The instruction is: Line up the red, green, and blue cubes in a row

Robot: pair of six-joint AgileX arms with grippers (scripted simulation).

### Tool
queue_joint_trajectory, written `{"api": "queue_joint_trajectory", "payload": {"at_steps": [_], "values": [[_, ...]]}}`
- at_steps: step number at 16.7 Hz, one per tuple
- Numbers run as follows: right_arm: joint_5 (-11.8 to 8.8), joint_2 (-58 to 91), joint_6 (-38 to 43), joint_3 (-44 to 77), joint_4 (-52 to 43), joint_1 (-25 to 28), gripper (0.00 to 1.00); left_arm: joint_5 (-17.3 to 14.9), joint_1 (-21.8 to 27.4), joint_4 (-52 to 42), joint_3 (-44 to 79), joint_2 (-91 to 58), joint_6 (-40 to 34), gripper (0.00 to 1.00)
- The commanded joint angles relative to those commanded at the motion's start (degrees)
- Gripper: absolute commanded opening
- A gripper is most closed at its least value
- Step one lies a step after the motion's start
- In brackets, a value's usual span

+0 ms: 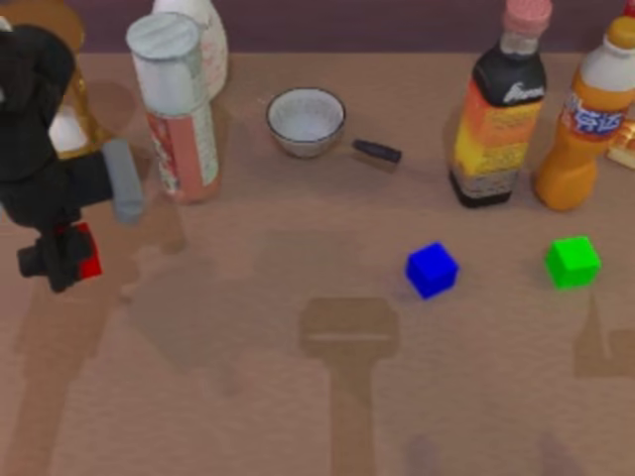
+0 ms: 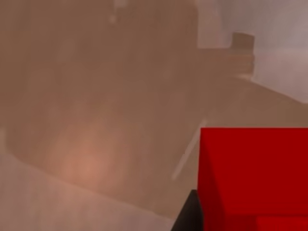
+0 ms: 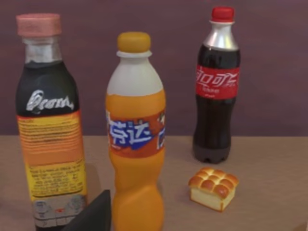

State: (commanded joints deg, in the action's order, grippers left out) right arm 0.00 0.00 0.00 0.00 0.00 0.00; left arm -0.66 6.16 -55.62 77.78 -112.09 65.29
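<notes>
My left gripper hangs over the table's left edge, shut on the red cube. In the left wrist view the red cube fills the corner, with one dark fingertip pressed against its side; the other finger is hidden. The blue cube sits right of centre on the table. The green cube lies further right, a gap apart from the blue one. My right arm is outside the top view. In its wrist view, one dark fingertip shows, with nothing held.
A tall can and a white bottle stand at the back left. Further right are a white bowl and a dark pen. A dark sauce bottle and an orange soda bottle stand behind the cubes. A cola bottle and a bread loaf are nearby.
</notes>
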Motion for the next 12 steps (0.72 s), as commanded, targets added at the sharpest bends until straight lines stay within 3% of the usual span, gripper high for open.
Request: {"api": "queue_joint_trajectory", "payload": {"at_steps": [9,12], "values": [[0.0,0.0,0.0,0.0,0.0,0.0,1.0,0.11,23.5,-2.8,1.1,1.73,-7.06,0.0],[0.0,0.0,0.0,0.0,0.0,0.0,1.0,0.2,27.08,-3.03,1.34,2.32,-8.34,0.0]]}}
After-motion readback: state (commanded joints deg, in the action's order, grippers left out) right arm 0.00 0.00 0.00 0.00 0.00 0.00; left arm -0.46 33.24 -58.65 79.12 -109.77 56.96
